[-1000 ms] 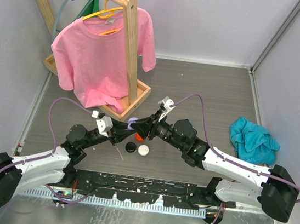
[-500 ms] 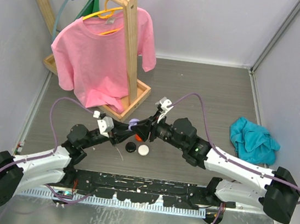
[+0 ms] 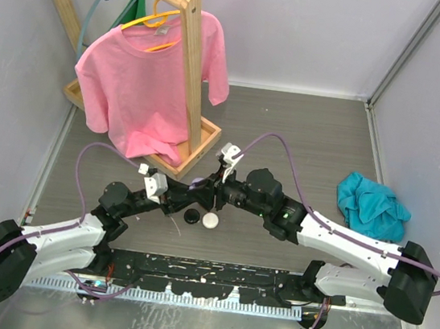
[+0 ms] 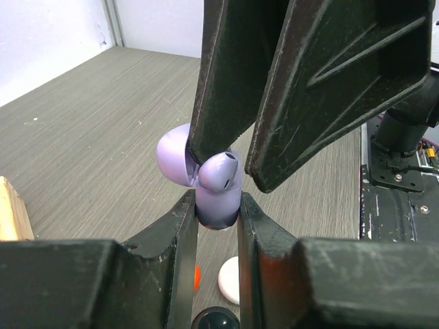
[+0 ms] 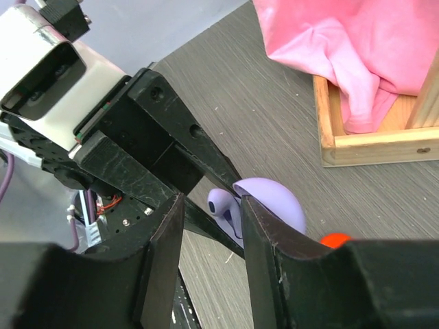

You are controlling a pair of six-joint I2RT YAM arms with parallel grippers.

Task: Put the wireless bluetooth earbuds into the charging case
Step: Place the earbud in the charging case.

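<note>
2 grippers: nose to nose above the table (image 4: 82, 123), both at the purple charging case (image 4: 218, 211).
Left gripper (image 4: 217, 204): fingers (image 4: 184, 229) clamped on the case body, 1 each side, case upright and off the table.
Lid (image 4: 173, 156): swung open, hanging off the case's top edge.
Purple earbud (image 4: 221, 171): perched at the case's open top, right against the lid.
Right gripper (image 5: 211, 209): fingers (image 5: 264, 233) partly apart, straddling the earbud above the case; 1 finger touches earbud and lid, the other sits just beside it.
Below the case: orange-red piece (image 4: 196, 277), white piece (image 4: 230, 279) and black piece (image 4: 216, 321) on the table.
</note>
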